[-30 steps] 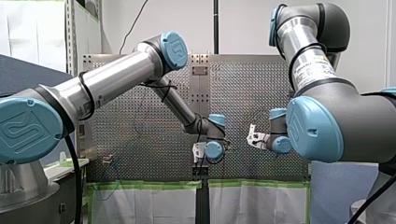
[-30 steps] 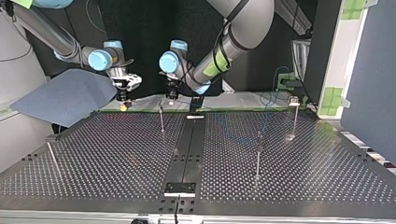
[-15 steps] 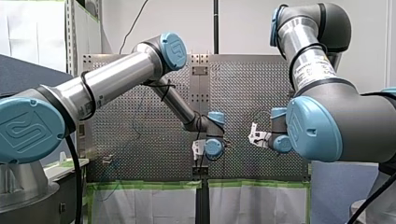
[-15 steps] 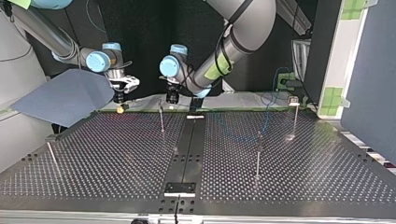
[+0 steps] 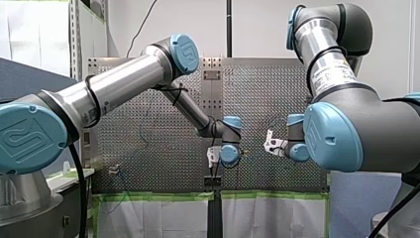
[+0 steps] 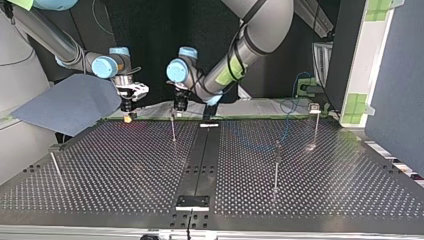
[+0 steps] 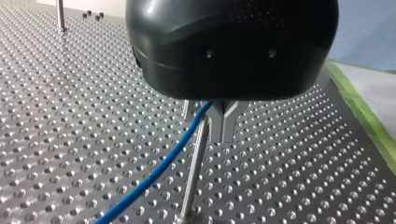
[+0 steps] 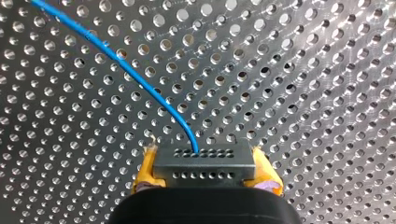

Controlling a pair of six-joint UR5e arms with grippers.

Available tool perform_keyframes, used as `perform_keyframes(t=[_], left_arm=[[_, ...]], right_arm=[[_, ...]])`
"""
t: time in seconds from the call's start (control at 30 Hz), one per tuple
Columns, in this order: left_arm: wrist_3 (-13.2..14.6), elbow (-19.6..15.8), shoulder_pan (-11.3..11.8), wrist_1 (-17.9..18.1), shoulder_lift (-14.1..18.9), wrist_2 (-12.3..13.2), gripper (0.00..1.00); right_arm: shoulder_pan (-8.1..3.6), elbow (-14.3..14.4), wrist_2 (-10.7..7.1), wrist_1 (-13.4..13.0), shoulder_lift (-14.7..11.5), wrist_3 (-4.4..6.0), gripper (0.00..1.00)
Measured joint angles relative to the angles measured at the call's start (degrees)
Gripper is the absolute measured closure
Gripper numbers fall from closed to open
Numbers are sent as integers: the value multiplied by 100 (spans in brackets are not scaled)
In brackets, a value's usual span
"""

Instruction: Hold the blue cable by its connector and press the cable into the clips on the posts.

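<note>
Perforated table (image 8: 303, 70); connector (image 8: 204, 161) half-hidden in right claw (image 8: 205, 169)

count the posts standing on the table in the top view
4 posts in the top view: left edge, back centre-left, centre-right, back right. More may be hidden.

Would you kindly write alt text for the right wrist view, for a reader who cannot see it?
My right gripper, with yellow pads, is shut on a dark connector. A blue cable leaves the connector and curves away over the perforated table.
</note>
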Motion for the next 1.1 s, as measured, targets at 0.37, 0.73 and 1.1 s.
perform_keyframes(t=[0.37,0.73,1.1], left_arm=[[11,2,-22,-39,0,-54,100],[14,3,28,-155,8,-47,100],[-55,3,114,-76,9,60,100]], right_arm=[[19,0,0,22,10,-1,100],[9,-1,-5,59,13,4,100],[-3,-24,2,39,15,17,100]])
